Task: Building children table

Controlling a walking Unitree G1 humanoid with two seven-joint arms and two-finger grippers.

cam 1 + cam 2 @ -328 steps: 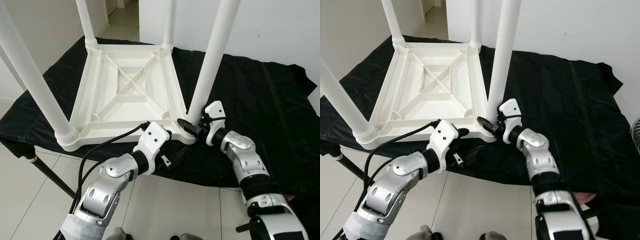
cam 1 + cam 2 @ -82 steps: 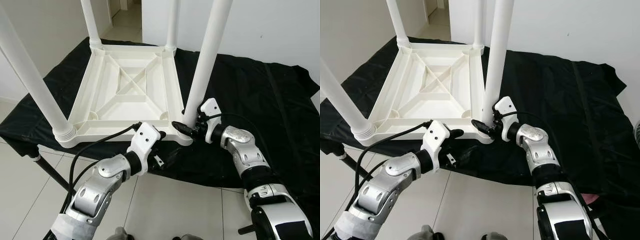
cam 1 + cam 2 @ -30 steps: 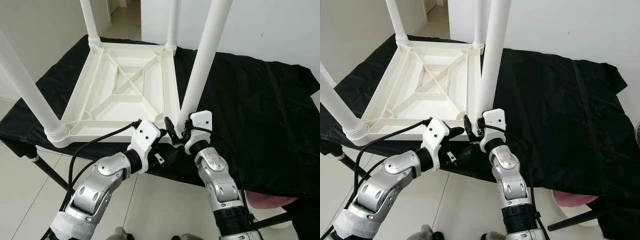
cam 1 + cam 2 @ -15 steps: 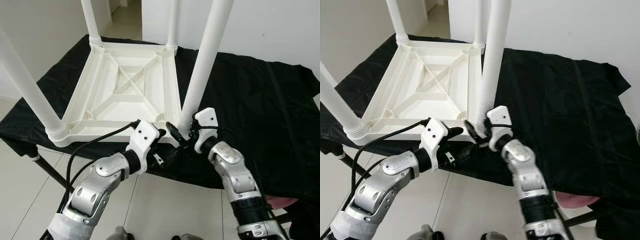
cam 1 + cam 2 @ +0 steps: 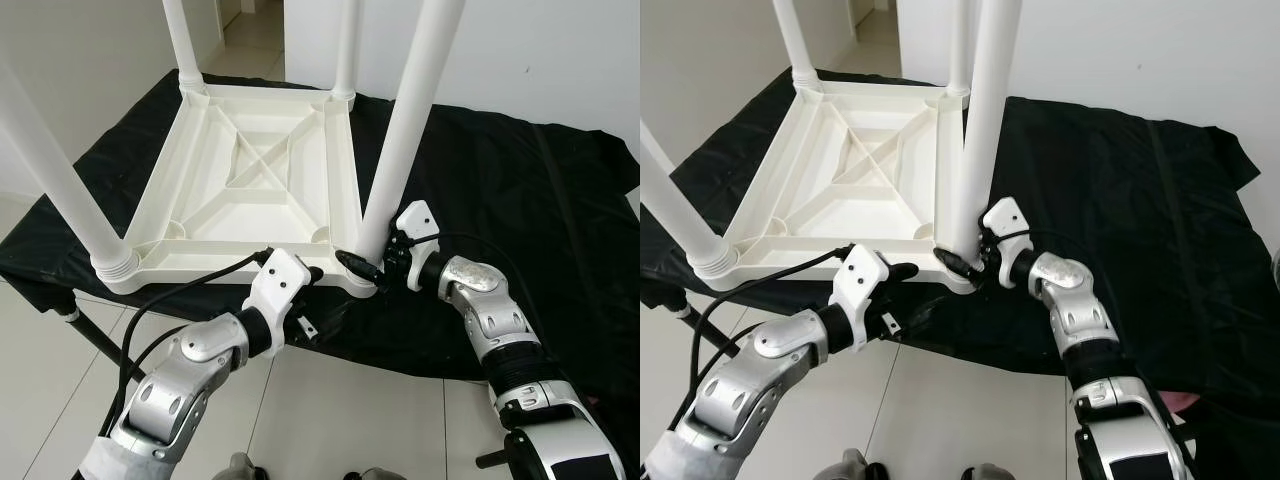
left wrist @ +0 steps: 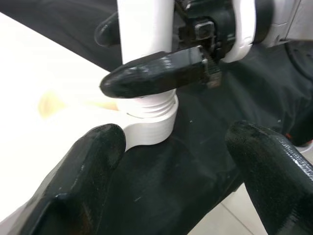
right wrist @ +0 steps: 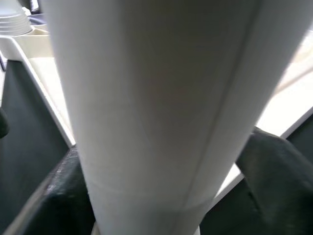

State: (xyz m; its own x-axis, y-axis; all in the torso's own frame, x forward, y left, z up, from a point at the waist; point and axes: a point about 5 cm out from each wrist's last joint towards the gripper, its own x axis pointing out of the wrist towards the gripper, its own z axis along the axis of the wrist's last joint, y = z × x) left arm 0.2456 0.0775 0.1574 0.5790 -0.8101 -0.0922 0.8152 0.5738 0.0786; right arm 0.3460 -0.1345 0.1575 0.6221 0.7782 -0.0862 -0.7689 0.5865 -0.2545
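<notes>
A white plastic children's table (image 5: 250, 180) lies upside down on a black cloth, all its legs pointing up. My right gripper (image 5: 362, 262) is open around the base of the near right leg (image 5: 400, 130), just above its threaded collar (image 6: 149, 110). One of its fingers (image 6: 151, 73) crosses the front of the leg and the other finger (image 6: 105, 32) sits behind it. My left gripper (image 5: 316, 300) is open at the tabletop's near edge, next to that corner. Its fingers (image 6: 93, 166) stand wide apart and hold nothing.
The black cloth (image 5: 520, 200) covers a work table that ends just in front of me, with a dark stand leg (image 5: 100, 350) and tiled floor below. The near left leg (image 5: 60, 170) and the far left leg (image 5: 180, 45) rise tall. A white wall stands behind.
My right arm has swung from beneath the corner out to the right, its gripper staying at the leg's base. The left gripper has barely moved.
</notes>
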